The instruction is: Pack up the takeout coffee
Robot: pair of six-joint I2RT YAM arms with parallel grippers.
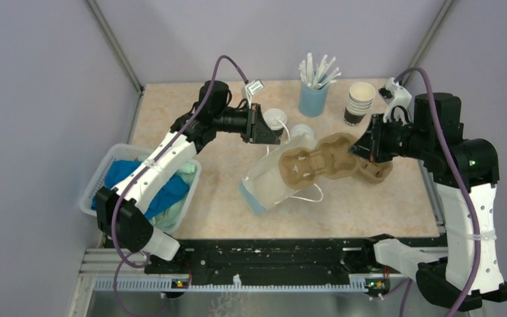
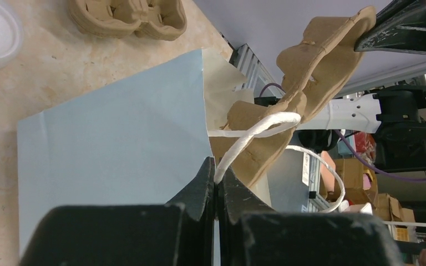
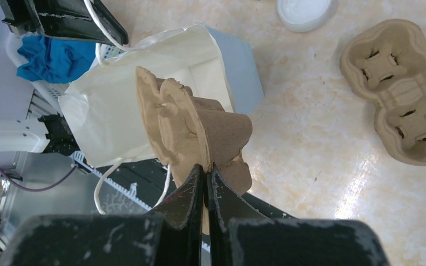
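Observation:
I cannot pick out the takeout coffee for sure. Of two white round tops, the one (image 1: 274, 119) beside my left gripper is a lid on a dark cup body, and the one (image 1: 302, 135) behind the carrier shows no cup body. My left gripper (image 1: 269, 132) (image 2: 216, 172) is shut on the white cord handle (image 2: 255, 133) of a pale blue paper bag (image 1: 264, 188) (image 2: 105, 144) and holds its mouth up. My right gripper (image 1: 361, 150) (image 3: 207, 166) is shut on the rim of a brown pulp cup carrier (image 1: 313, 164) (image 3: 194, 122) (image 2: 310, 66). The carrier is tilted at the bag's open mouth (image 3: 116, 111).
One more pulp carrier lies on the table at the right. A stack of lidless paper cups (image 1: 358, 102) and a blue cup of white sticks (image 1: 313, 98) stand at the back. A white basket (image 1: 115, 158) with blue cloth sits at the left.

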